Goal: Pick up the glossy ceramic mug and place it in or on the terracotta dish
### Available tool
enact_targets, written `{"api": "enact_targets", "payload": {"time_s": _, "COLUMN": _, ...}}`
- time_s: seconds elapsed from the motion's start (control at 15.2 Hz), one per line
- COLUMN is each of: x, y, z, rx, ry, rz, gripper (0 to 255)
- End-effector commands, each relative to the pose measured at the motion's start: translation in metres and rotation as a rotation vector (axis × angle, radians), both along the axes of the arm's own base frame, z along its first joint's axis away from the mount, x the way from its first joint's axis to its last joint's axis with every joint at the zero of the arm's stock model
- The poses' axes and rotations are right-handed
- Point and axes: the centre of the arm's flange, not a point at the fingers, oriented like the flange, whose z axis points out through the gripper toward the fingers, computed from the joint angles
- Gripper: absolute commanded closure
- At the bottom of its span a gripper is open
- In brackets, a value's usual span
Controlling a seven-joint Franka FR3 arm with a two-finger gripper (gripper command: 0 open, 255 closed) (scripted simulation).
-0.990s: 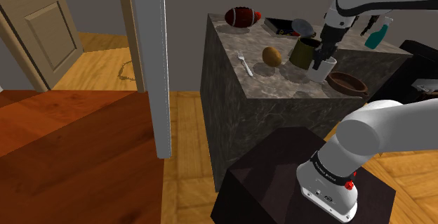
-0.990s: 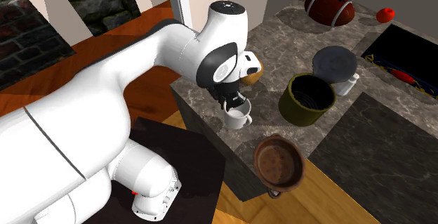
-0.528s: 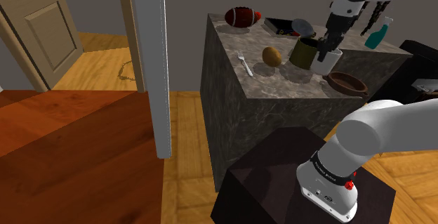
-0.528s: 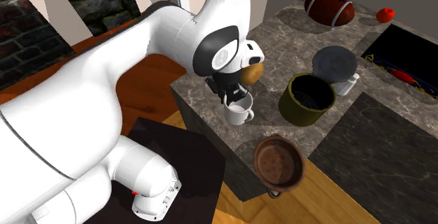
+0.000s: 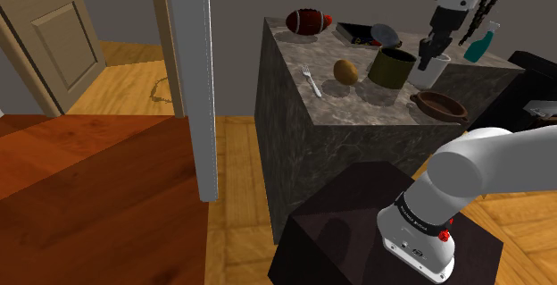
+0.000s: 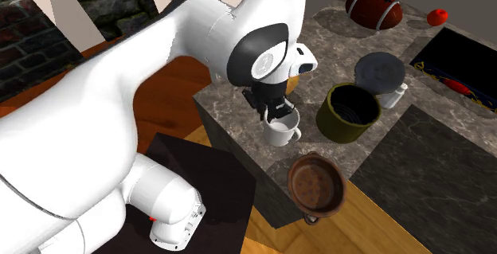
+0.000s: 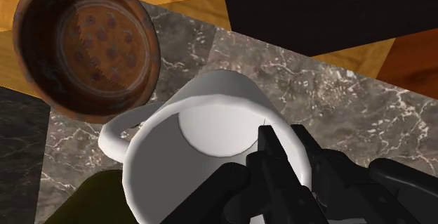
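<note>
The white glossy mug hangs above the marble counter, with my gripper shut on its rim. In the second exterior view the mug is under the gripper, a short way from the brown terracotta dish at the counter's corner. In the shoulder view the dish lies below and right of the mug. The wrist view looks into the mug, one black finger inside its wall, its handle pointing toward the dish.
An olive pot stands close beside the mug, a grey lid behind it. A brown egg-shaped thing, a fork, a football and a teal spray bottle share the counter. A dark slab borders the dish.
The mug has risen off the counter in the shut gripper and travelled to the shoulder view's right, closer to the dish. The arm has lifted with it.
</note>
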Motion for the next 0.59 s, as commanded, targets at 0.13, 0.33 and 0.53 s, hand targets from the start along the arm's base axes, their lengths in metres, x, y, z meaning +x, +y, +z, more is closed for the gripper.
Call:
{"api": "enact_targets", "payload": {"time_s": 0.13, "x": -0.028, "y": -0.047, "z": 0.007, "rx": 0.000, "ry": 0.000, "rz": 0.001, "gripper": 255}}
{"api": "enact_targets", "payload": {"time_s": 0.33, "x": -0.049, "y": -0.081, "z": 0.012, "rx": 0.000, "ry": 0.000, "rz": 0.001, "gripper": 255}}
{"api": "enact_targets", "payload": {"time_s": 0.53, "x": -0.069, "y": -0.114, "z": 0.016, "rx": 0.000, "ry": 0.000, "rz": 0.001, "gripper": 255}}
